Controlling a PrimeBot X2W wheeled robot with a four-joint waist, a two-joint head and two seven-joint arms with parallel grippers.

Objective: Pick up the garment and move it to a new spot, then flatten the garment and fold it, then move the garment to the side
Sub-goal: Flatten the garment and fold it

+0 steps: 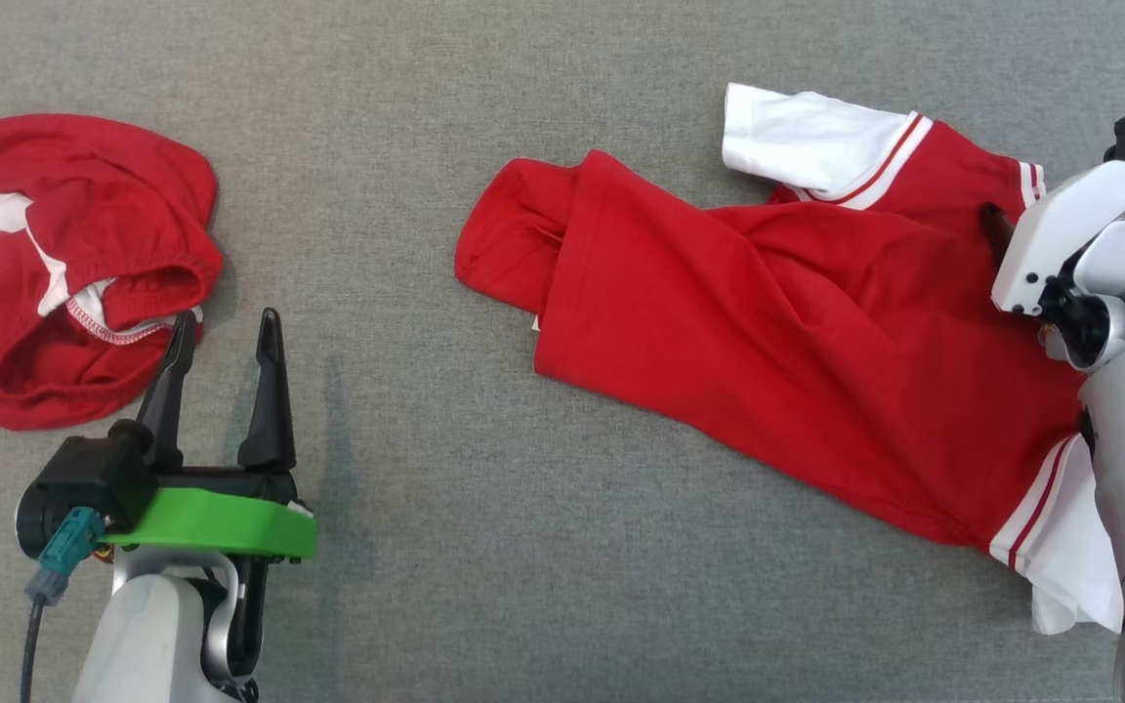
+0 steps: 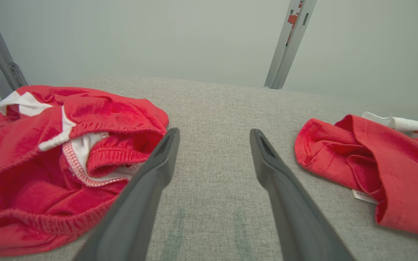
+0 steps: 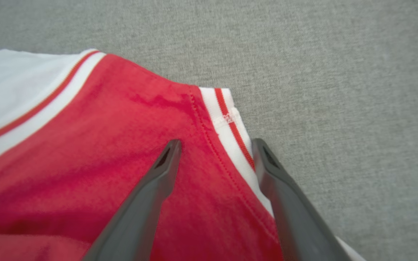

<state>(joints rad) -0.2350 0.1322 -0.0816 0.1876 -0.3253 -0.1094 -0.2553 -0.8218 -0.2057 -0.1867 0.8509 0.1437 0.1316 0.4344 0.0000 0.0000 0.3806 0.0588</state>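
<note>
Shirt [image 1: 768, 322] is bright red with white sleeves and red-striped trim, other garment [image 1: 64, 195] is red with white bits, surface [image 1: 406, 146] plain grey.

Item one: the surface [image 1: 406, 195] is lying under everything.
Item two: the bunched shorts [image 1: 64, 264] are sitting at my far left, with my left gripper [image 1: 229, 327] just beside their right edge.
Item three: the garment [image 1: 777, 322] is lying to my right, well apart from the shorts, with my right gripper [image 3: 216, 145] hanging over its far right corner.

Red, white-sleeved garment [image 1: 797, 332] lies rumpled and partly spread out
</note>
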